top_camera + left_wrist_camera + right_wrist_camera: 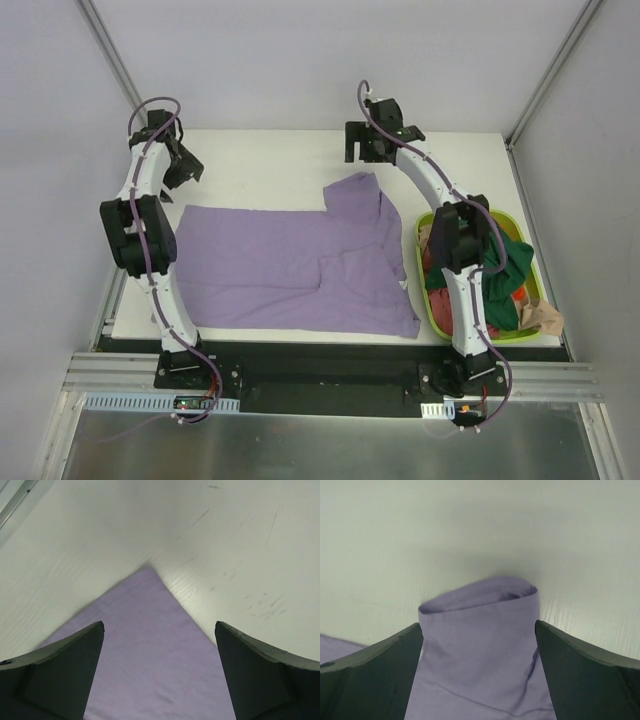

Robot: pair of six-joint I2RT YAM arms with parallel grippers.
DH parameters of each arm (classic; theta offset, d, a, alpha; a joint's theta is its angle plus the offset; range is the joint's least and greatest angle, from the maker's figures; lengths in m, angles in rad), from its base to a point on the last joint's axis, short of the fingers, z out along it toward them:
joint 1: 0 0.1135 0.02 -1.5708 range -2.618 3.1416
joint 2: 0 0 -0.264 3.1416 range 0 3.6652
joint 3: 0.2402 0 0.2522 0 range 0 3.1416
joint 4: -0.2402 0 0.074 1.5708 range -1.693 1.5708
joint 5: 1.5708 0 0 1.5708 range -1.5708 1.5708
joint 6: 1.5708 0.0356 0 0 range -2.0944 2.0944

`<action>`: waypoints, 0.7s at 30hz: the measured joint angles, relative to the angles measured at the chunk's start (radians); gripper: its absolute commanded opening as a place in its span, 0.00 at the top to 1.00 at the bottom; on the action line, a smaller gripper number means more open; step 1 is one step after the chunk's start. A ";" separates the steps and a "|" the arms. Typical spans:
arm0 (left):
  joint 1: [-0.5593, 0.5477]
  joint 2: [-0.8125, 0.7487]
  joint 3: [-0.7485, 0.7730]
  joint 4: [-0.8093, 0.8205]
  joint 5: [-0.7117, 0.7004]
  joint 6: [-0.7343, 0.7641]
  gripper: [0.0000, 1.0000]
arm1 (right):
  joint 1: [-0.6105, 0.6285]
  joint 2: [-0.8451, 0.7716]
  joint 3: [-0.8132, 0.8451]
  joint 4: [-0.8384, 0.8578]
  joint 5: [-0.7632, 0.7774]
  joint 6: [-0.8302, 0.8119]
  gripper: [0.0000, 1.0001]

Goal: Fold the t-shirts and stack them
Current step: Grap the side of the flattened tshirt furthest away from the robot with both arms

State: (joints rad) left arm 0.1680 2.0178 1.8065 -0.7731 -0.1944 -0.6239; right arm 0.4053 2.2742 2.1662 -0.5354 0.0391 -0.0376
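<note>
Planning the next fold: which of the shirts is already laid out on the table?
The lavender t-shirt, spread out on the table. The dark green shirt and the red shirt lie bunched in the lime-green basket.

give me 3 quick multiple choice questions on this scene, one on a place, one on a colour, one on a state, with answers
1. Where is the basket relative to the spread shirt?
A) to its left
B) to its right
C) under it

2. What colour is the spread shirt?
A) red
B) lavender
C) yellow

3. How is the left end effector?
A) open
B) shut on the shirt
C) shut, empty

Answers:
1 B, the basket sits by the shirt's right side.
2 B, the flat cloth is light purple.
3 A, its jaws stand wide apart over a shirt corner.
</note>
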 measured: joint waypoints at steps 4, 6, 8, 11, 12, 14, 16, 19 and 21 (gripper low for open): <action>0.006 0.144 0.123 -0.005 0.007 0.039 0.18 | -0.046 0.077 0.046 0.031 -0.060 0.038 0.04; 0.011 0.206 0.172 -0.015 0.008 0.050 0.23 | -0.065 0.108 0.050 0.048 -0.078 0.053 0.04; 0.013 0.258 0.211 -0.027 0.015 0.061 0.26 | -0.079 0.142 0.060 0.073 -0.082 0.059 0.04; 0.017 0.308 0.234 -0.047 0.028 0.066 0.28 | -0.090 0.202 0.106 0.088 -0.081 0.060 0.04; 0.017 0.319 0.234 -0.057 0.027 0.066 0.30 | -0.091 0.216 0.114 0.097 -0.080 0.060 0.04; 0.018 0.335 0.234 -0.082 0.019 0.067 0.33 | -0.090 0.236 0.120 0.108 -0.079 0.063 0.04; 0.018 0.344 0.234 -0.102 0.010 0.066 0.40 | -0.088 0.254 0.125 0.121 -0.080 0.066 0.04; 0.022 0.351 0.238 -0.127 0.009 0.064 0.50 | -0.086 0.277 0.130 0.135 -0.076 0.075 0.04; 0.023 0.352 0.240 -0.140 0.013 0.064 0.58 | -0.086 0.289 0.134 0.136 -0.076 0.084 0.04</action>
State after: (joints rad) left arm 0.1905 2.3695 2.0460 -0.9134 -0.1818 -0.5598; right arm 0.3195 2.5629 2.3001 -0.3996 -0.0368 0.0467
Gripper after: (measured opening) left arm 0.519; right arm 0.963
